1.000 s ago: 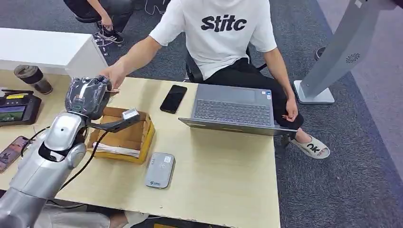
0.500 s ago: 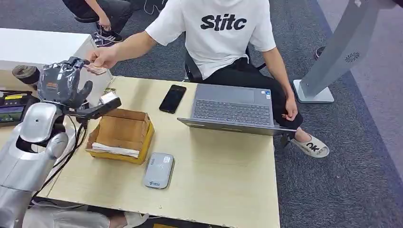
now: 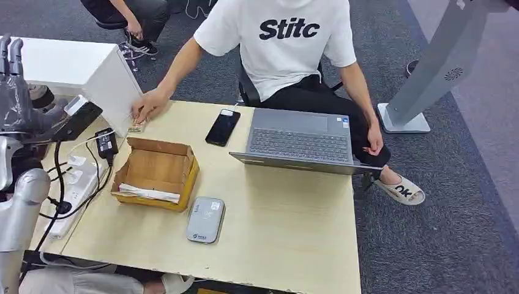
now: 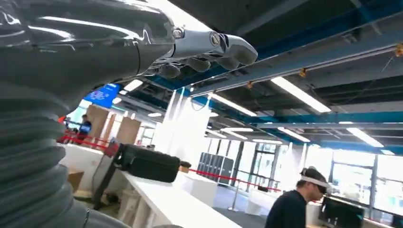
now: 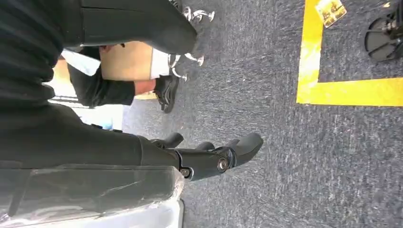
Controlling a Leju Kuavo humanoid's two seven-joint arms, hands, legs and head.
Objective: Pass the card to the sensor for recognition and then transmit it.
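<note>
The left hand (image 3: pixel 17 92) is now raised high at the far left, well away from the cardboard box (image 3: pixel 156 173). One second ago it was just above the box's far edge, meeting the person's hand. Its fingers (image 3: pixel 12 52) are stretched upward and apart, and it holds nothing.

The person's hand (image 3: pixel 147 107) has taken the card (image 3: pixel 137 127) and brought it down to the table (image 3: pixel 287 226), just beyond the box's far left corner, beside the white cabinet (image 3: pixel 92 70). I judge the handover as done, so the task looks almost finished.

The card is mostly covered by that hand. Its long axis seems to run front to back, away from me, but which way it points I cannot tell.

The sensor (image 3: pixel 205 219), a grey flat device, lies just right of the box's near corner.

The right hand (image 5: pixel 209 154) hangs over the grey carpet, its fingers loosely curved, holding nothing.
</note>
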